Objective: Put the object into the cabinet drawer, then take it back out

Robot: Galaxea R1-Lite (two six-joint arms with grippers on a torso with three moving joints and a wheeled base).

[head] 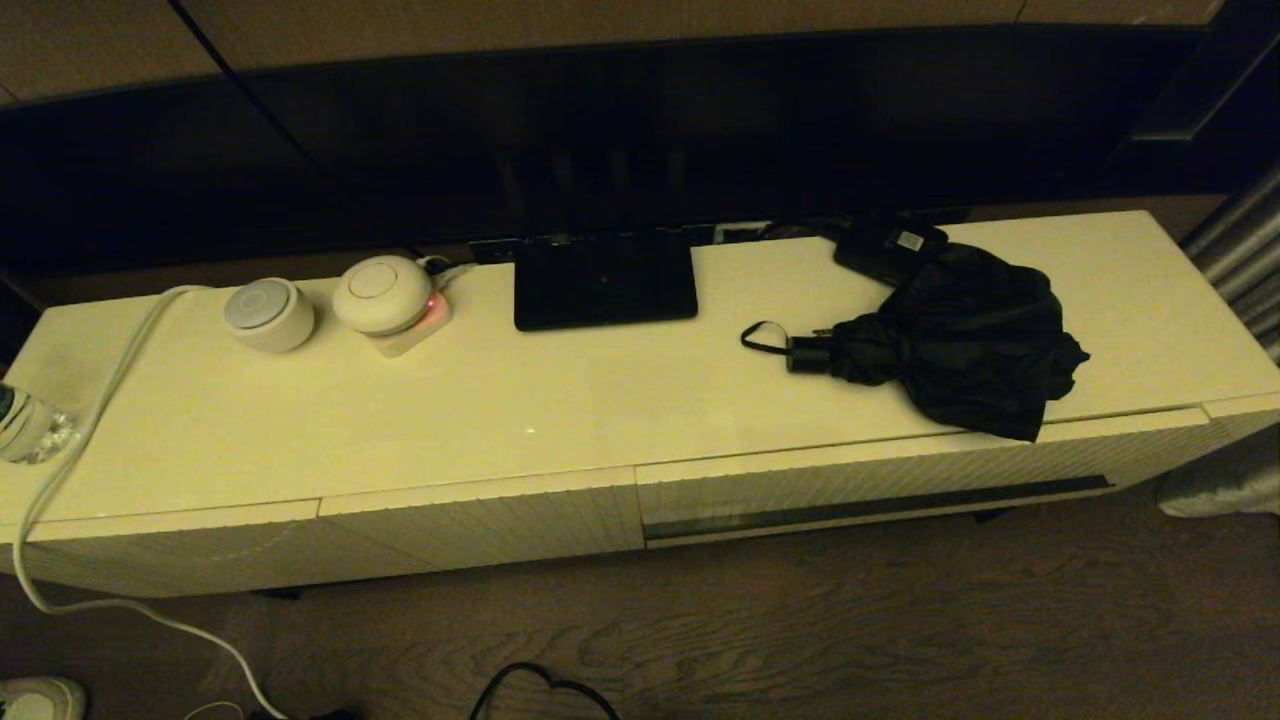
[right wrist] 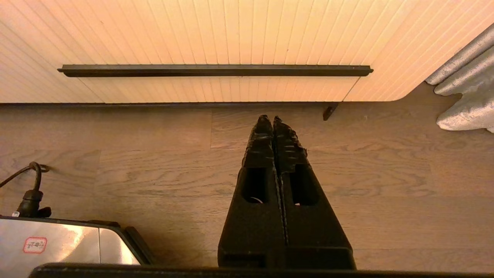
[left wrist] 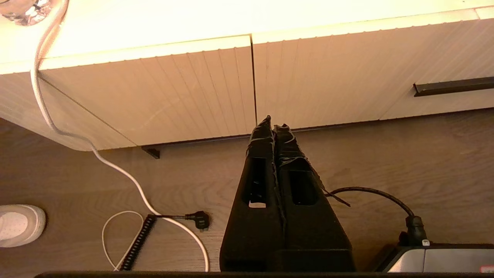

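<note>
The black compact umbrella (head: pixel 960 335) lies on the cabinet top at the right, its bunched canopy hanging slightly over the front edge, its handle and wrist loop (head: pixel 762 338) pointing left. Below it the cabinet drawer (head: pixel 880 480) is closed; its long dark handle slot (right wrist: pixel 214 70) runs across the ribbed front. My right gripper (right wrist: pixel 273 120) hangs shut and empty over the floor in front of that drawer. My left gripper (left wrist: pixel 272 122), also shut and empty, hangs low before the narrower ribbed panels (left wrist: pixel 173 92). Neither arm shows in the head view.
On the cabinet top stand a flat black stand (head: pixel 603 280), a small black box with a white label (head: pixel 890 248), two round white devices (head: pixel 268 313) (head: pixel 382 293) and a bottle (head: pixel 28 425). A white cable (head: pixel 70 470) trails to the floor. A curtain (right wrist: pixel 463 96) hangs at the right.
</note>
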